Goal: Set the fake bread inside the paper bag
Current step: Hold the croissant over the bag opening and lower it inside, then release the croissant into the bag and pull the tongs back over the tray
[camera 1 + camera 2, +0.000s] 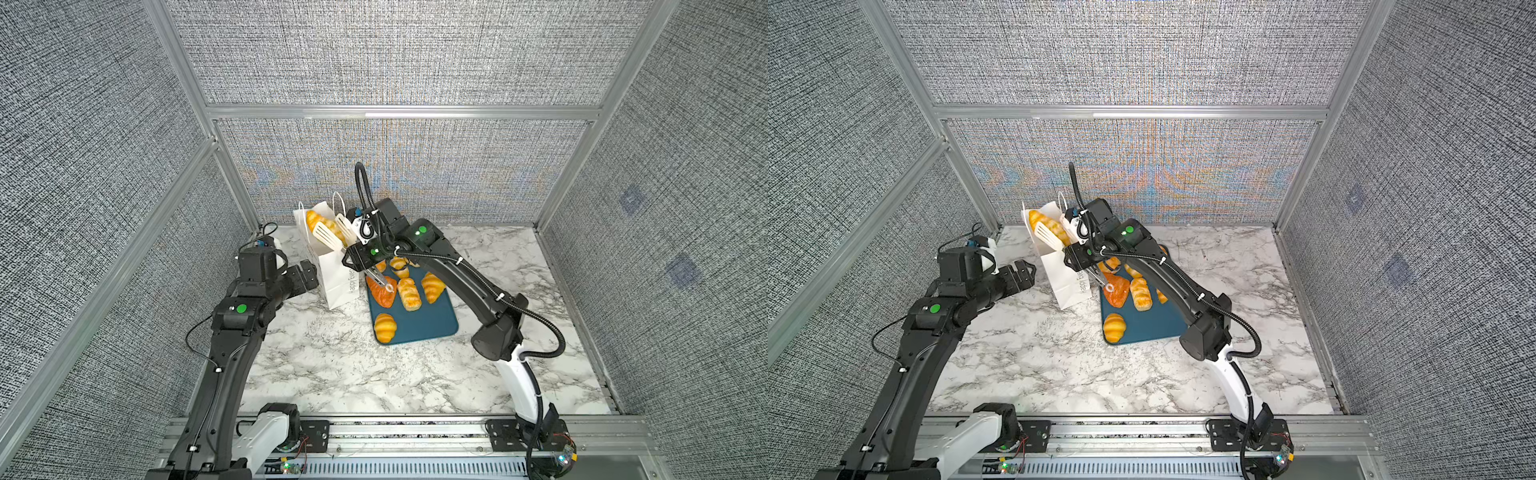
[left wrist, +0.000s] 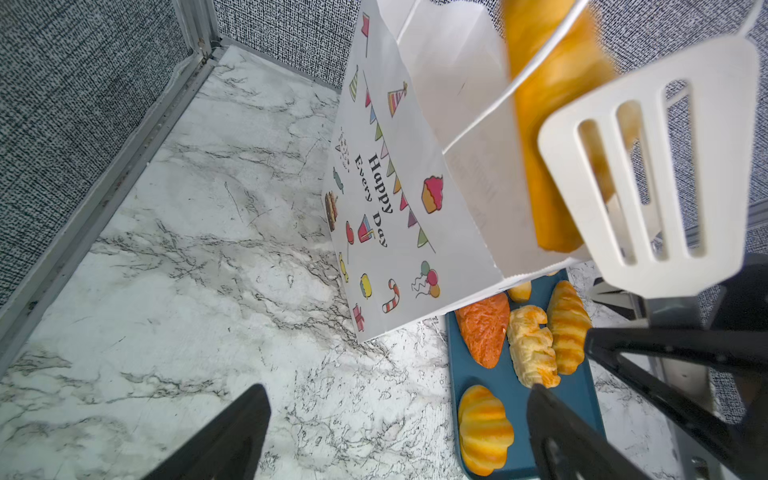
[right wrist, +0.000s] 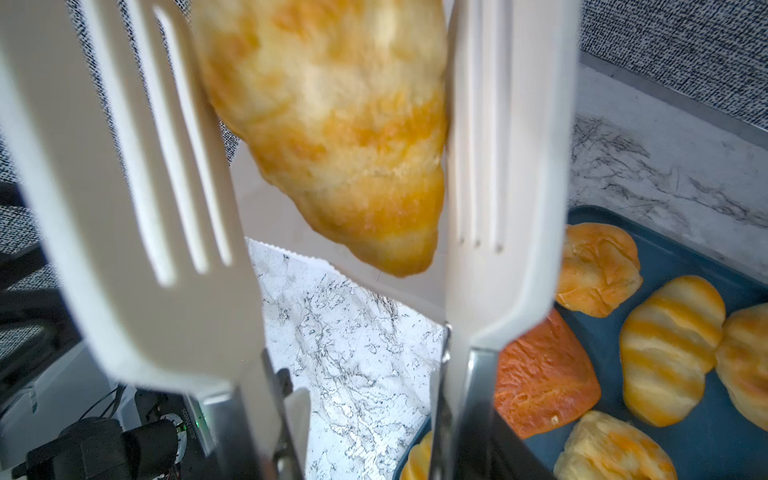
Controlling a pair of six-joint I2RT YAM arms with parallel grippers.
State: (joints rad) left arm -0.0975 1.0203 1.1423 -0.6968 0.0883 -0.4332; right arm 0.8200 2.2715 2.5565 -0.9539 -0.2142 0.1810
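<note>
One croissant (image 1: 322, 221) hangs tip-down over the bag (image 1: 337, 282) mouth, held between both blades of the tongs (image 1: 323, 237). Right tool (image 1: 360, 257) pinches the tongs' handles. Left tool (image 1: 311, 277) is spread beside the bag. More bread (image 1: 409, 294) lies on the tray (image 1: 432, 324).

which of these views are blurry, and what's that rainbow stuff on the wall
Both top views: sharp, but rainbow moiré ripples on the woven back wall. Left wrist view: croissant at the paper bag mouth smeared, tongs soft, bag lettering crisp. Right wrist view: croissant and tongs blurred up close, tray behind sharper.
</note>
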